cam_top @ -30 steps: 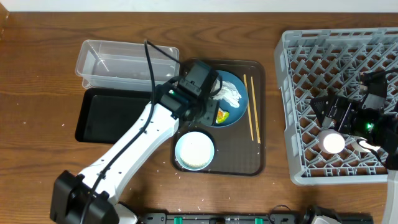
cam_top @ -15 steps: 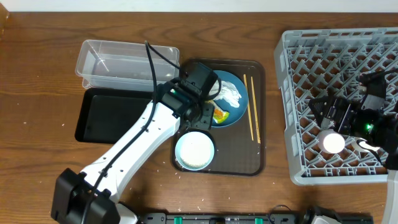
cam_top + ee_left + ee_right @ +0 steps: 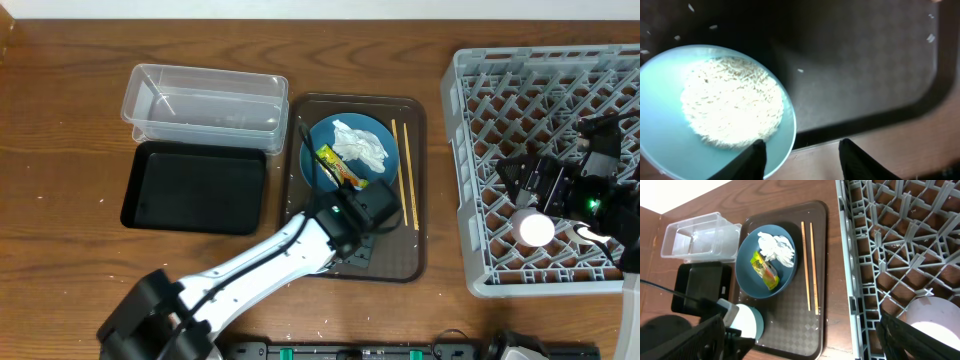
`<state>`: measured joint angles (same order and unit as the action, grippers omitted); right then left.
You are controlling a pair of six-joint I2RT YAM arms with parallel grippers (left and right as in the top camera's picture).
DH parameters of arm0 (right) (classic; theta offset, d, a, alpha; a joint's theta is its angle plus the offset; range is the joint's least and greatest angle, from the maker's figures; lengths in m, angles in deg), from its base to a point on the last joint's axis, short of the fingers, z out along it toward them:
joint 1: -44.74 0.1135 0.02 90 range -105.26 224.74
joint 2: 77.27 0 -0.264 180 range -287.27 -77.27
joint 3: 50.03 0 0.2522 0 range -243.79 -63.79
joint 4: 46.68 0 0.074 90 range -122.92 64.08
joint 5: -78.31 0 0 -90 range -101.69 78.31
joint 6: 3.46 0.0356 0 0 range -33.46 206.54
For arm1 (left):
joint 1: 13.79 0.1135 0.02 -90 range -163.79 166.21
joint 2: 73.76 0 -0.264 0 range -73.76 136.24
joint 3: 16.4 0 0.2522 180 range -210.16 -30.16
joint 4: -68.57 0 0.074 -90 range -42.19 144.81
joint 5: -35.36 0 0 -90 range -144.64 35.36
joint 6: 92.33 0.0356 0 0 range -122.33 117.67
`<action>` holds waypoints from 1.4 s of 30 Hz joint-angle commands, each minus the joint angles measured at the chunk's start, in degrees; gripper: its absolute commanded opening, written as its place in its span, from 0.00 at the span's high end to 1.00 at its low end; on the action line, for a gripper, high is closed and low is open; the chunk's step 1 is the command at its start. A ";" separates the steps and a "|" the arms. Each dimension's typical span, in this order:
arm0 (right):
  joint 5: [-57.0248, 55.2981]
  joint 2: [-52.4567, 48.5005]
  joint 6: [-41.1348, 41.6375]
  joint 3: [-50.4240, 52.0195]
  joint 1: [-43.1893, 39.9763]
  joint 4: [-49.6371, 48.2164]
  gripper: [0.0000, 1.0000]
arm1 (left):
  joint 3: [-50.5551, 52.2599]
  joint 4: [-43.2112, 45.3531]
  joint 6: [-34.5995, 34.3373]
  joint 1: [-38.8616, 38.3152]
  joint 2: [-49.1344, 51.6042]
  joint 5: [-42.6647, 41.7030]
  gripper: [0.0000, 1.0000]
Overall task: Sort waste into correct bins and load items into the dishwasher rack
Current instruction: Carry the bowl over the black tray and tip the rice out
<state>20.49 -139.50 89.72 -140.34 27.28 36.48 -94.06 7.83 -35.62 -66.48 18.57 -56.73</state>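
Your left gripper [image 3: 802, 150] hangs half-spread and holds nothing, one finger over the bowl [image 3: 788, 117] and the other outside its rim. Pinch that rim squarely. It looks stiff and probably slick, and the loose rice [image 3: 730, 102] inside will spill if you tilt it.

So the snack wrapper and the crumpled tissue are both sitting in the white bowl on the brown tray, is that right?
Not quite. The overhead view shows the snack wrapper and the crumpled tissue lying on the blue plate, not in the white bowl. The plate does sit on the brown tray.
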 commanded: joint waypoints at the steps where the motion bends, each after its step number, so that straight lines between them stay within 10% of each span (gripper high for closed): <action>1: 0.63 0.09 -0.92 -0.57 0.66 0.07 0.05 | 0.48 2.60 -6.51 0.02 2.91 4.07 0.55; 17: 0.63 0.09 -0.92 -0.57 0.66 0.55 0.04 | -1.88 4.98 -6.40 1.03 8.76 1.44 0.94; 30: 0.63 0.09 -0.92 -0.57 0.66 0.66 0.04 | -3.96 -3.50 0.61 12.50 -6.49 -0.50 0.94; 42: 0.63 0.09 -0.90 -0.57 0.66 0.68 0.04 | -3.93 -0.26 29.27 57.70 -5.79 -55.60 0.94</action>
<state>20.49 -139.50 89.72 -140.34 27.28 36.99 -96.99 7.55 -16.54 -15.85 11.07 -89.99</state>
